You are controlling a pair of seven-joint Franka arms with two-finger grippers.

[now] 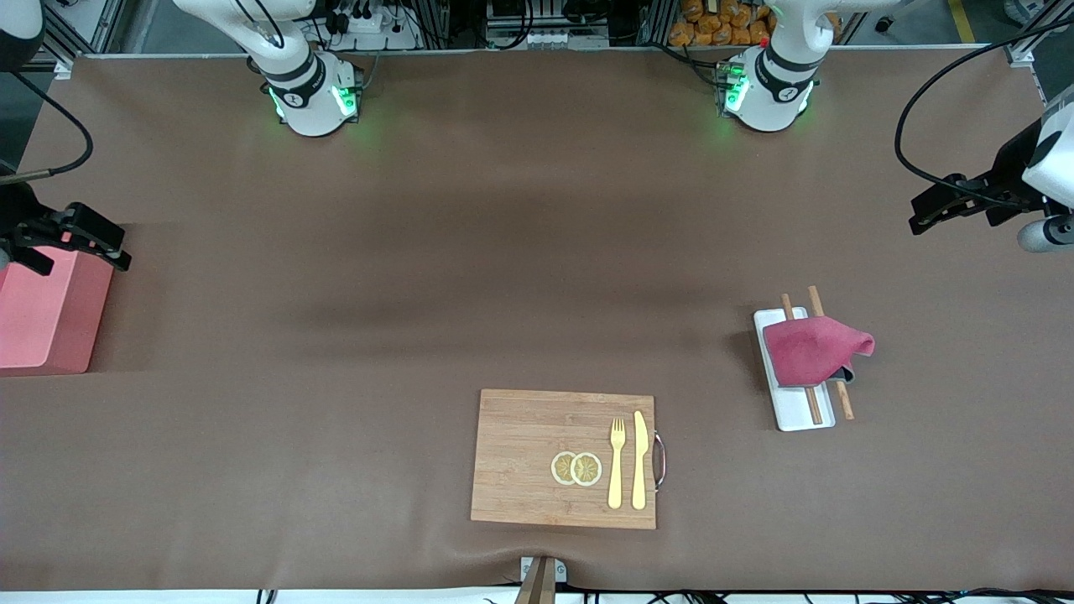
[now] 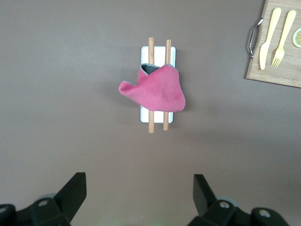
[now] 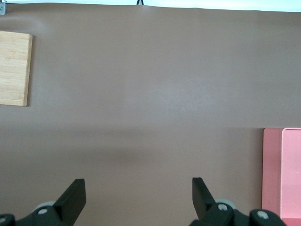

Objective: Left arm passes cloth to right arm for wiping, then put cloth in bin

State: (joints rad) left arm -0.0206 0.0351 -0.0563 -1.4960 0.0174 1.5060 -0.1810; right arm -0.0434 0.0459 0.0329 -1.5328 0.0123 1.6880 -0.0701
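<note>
We note left gripper (image 1: 927,216) spread, empty, above bare table; right gripper (image 1: 96,245) spread over table beside salmon-pink plastic bin (image 1: 46,315). Raspberry-pink cloth (image 1: 812,348) drapes white tray (image 1: 801,415) and two wooden sticks (image 1: 841,398), tip toward left arm's end.

The front camera looks down from high, facing both bases. Each wrist camera looks down at the desk (image 1: 537,252). Front and left wrist views share the cloth (image 2: 157,89).
</note>
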